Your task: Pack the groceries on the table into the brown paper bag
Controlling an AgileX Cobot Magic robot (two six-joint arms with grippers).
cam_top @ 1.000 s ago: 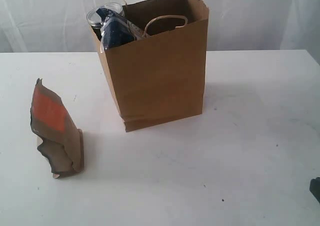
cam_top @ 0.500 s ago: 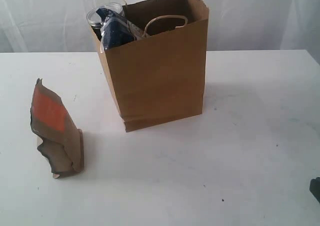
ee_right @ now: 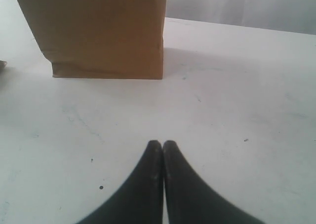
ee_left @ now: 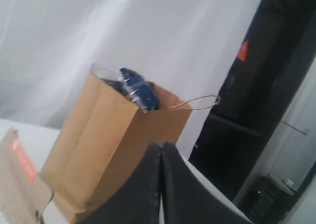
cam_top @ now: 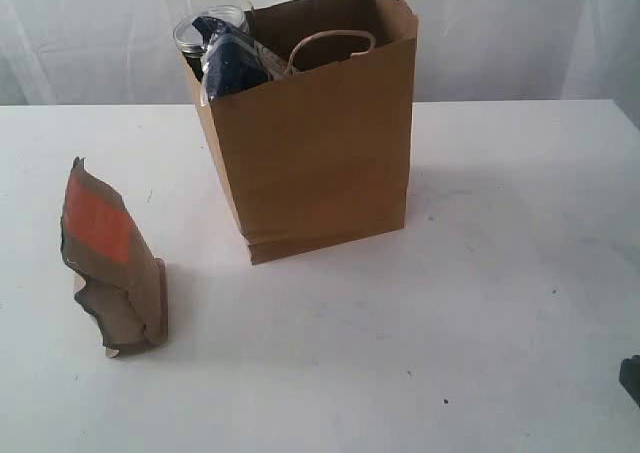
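- Both pincers were pressed fully closed and empty: the right gripper [ee_right: 163, 146] sat low over the table [ee_right: 237, 110], and the left gripper [ee_left: 161, 146] was raised, facing the brown paper bag [ee_left: 108, 140].
- At lower left of the exterior frame, the orange-brown pouch [cam_top: 112, 263] stood alone on the table, leaning and crumpled. It looked light, soft and crushable, and was probably best pinched across its flat upper edge.
- Beyond it, at upper centre, the bag stood upright, with the clear jar [cam_top: 188, 35] and long navy packet [cam_top: 232, 58] poking from its upper-left corner.
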